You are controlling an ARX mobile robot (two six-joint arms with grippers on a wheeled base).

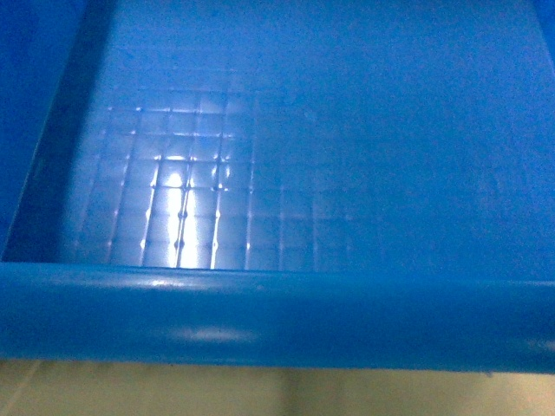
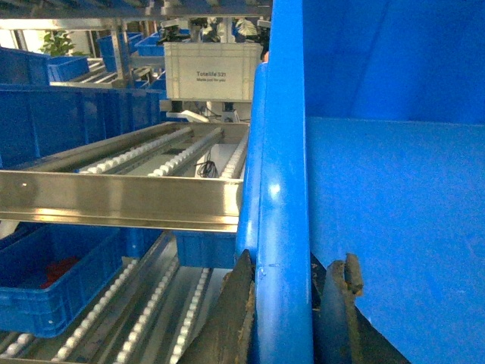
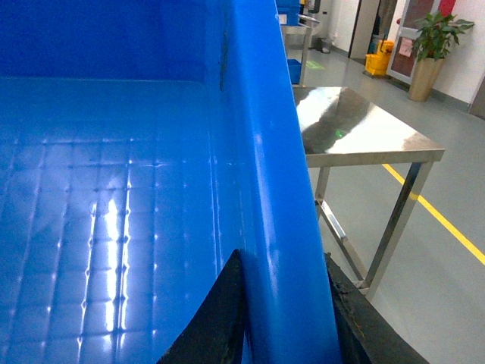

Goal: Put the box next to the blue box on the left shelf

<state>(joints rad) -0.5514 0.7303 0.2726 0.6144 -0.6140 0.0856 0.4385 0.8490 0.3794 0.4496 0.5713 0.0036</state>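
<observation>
Carry step in hand; left gripper and right gripper each clamp the box rim; next, lower onto roller shelf.

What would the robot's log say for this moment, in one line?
phase: carrying | left gripper: shut on blue crate left rim | right gripper: shut on right rim | crate: empty | roller shelf: to the left
</observation>
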